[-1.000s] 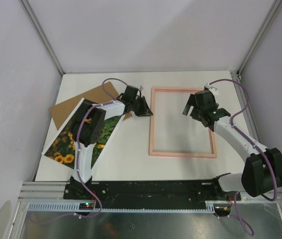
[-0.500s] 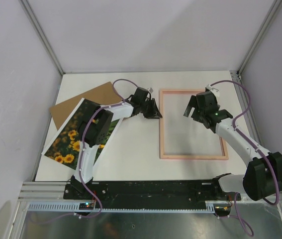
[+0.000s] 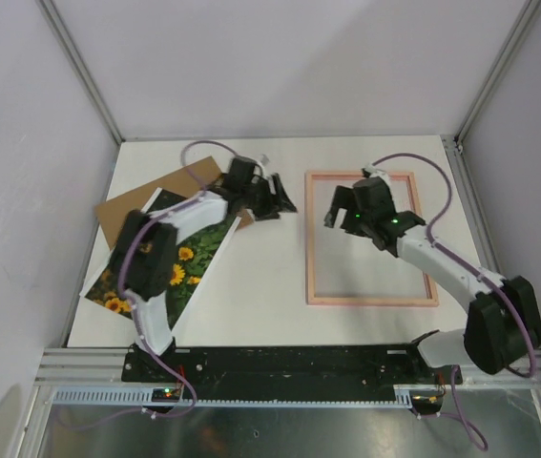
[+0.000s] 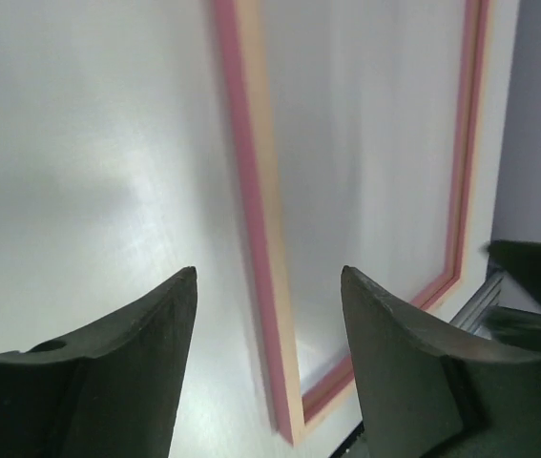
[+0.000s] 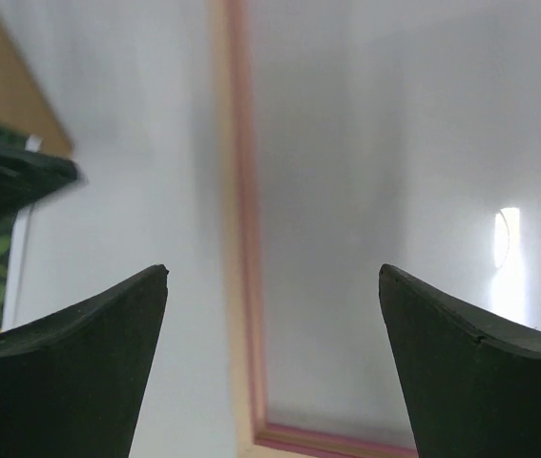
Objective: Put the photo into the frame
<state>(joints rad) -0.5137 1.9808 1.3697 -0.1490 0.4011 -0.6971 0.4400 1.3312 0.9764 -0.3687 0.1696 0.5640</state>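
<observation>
While left fingers (image 4: pixel 108 372) tilt down, parted and empty, beside the thin pale-pink rectangular wooden frame (image 3: pixel 370 301), right fingers (image 5: pixel 70 363) gape above its left rail.

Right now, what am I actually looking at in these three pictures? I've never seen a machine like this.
These are two robot arms bolted at the near edge of a white table. The wide picture looks down from above. The other two come from a small camera on each wrist, so the dark shapes at their bottom are that arm's own fingers. Each arm ends in a pincer. The left pincer and the right pincer both stand open and hold nothing. On the table lie a thin pink frame, a sunflower photo to its left, and a brown board partly under the photo. The right pincer is above the frame's left side.
</observation>
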